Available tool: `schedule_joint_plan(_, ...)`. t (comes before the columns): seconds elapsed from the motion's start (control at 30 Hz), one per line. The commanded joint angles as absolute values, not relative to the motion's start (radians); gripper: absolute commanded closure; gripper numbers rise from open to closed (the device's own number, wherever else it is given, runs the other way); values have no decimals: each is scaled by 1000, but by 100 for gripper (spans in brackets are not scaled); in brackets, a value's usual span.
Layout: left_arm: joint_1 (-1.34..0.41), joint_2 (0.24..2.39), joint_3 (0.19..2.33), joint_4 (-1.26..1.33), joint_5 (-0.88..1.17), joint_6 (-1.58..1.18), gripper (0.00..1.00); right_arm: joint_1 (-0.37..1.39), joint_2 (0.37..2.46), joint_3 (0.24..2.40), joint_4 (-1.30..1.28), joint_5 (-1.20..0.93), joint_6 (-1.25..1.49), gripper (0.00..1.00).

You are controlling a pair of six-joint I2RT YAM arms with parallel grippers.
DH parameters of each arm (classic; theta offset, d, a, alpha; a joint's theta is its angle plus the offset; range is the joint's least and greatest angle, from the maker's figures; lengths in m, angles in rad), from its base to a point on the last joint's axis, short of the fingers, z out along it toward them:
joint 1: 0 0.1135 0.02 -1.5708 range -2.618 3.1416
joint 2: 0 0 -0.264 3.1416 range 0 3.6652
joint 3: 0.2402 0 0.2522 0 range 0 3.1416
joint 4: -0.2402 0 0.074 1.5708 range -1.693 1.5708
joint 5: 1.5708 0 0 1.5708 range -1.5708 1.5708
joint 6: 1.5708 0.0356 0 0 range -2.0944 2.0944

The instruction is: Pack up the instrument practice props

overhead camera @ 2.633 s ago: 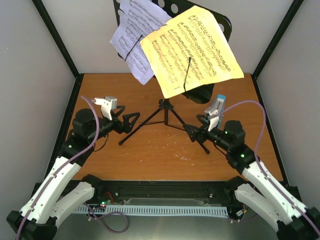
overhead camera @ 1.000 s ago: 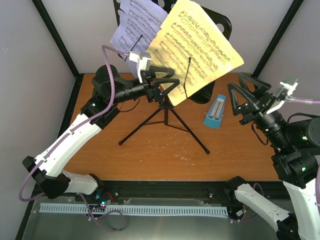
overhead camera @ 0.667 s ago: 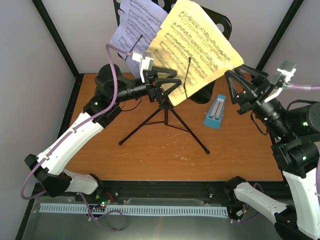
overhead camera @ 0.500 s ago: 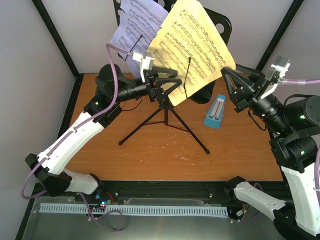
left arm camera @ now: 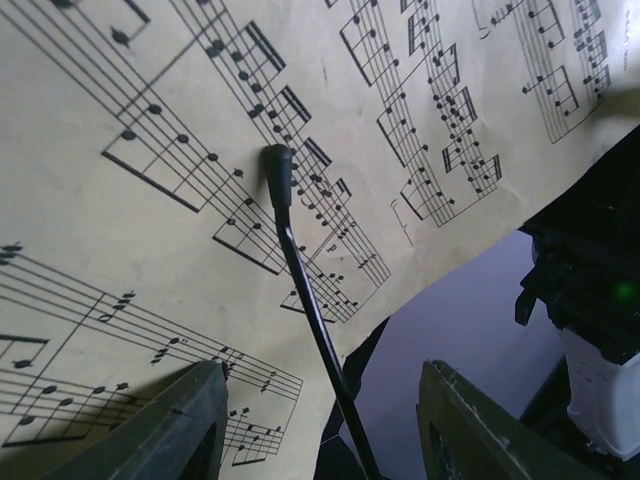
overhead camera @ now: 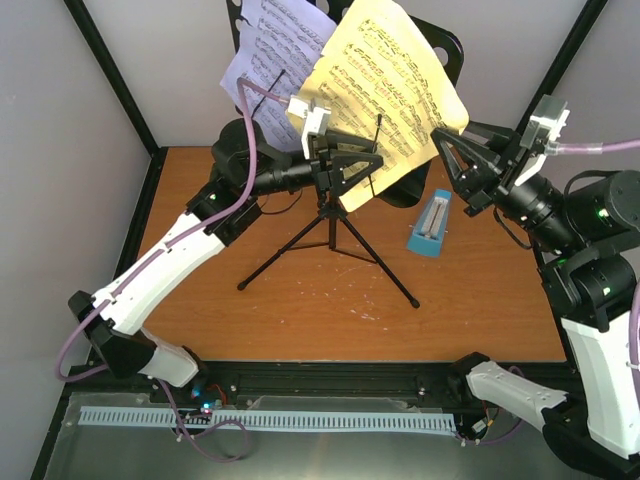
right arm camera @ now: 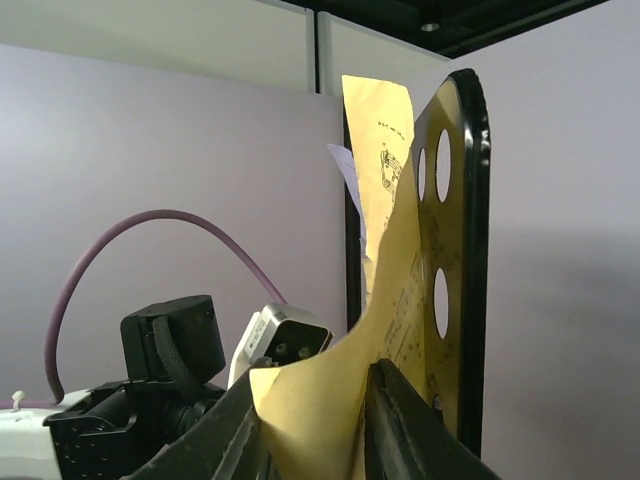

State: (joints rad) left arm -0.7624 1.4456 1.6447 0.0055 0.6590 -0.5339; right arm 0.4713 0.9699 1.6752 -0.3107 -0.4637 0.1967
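**Stand** (overhead camera: pixel 329 212): a rigid tripod whose holed desk rises just beyond both grippers. It is probably top-heavy, so the post looks the best place to grip it.

**Yellow page** (overhead camera: pixel 390 95): thin, limp and easily creased, pinned to the desk by a wire clip (left arm camera: pixel 300 270).
- The left gripper (overhead camera: pixel 365 165) faces the printed side, jaws spread wide either side of the clip, holding nothing.
- The right gripper (overhead camera: pixel 452 170) meets the page edge-on, jaws parted with the curled lower corner between them, not yet pinched. That free edge looks the sensible hold.

**White page** (overhead camera: pixel 270 50): beyond the left gripper and to its left.

**Metronome** (overhead camera: pixel 430 222): small and hard, on the table (overhead camera: pixel 300 300) below the right gripper. It should pinch easily across its sides.
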Motion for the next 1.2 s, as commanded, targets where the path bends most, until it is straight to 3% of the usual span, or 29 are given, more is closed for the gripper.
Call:
schedule_joint_plan(0.0, -778, 1467, 1710, 17, 676, -548, 47, 470, 1010, 1731, -352, -486, 172, 75)
schedule_joint_plan(0.17, -779, 1476, 1712, 26, 680, -554, 59, 470, 1045, 1766, -376, -462, 151, 76)
schedule_joint_plan(0.3, -779, 1471, 1704, 24, 670, -547, 77, 471, 1040, 1756, -377, -417, 130, 96)
schedule_joint_plan(0.47, -779, 1466, 1695, 13, 649, -531, 99, 471, 998, 1708, -342, -332, 106, 97)
schedule_joint_plan(0.8, -779, 1460, 1684, 12, 629, -520, 100, 471, 856, 1607, -237, -128, 67, 97)
schedule_joint_plan(1.17, -778, 1446, 1668, 8, 602, -520, 100, 471, 717, 1482, -104, 505, -174, 97)
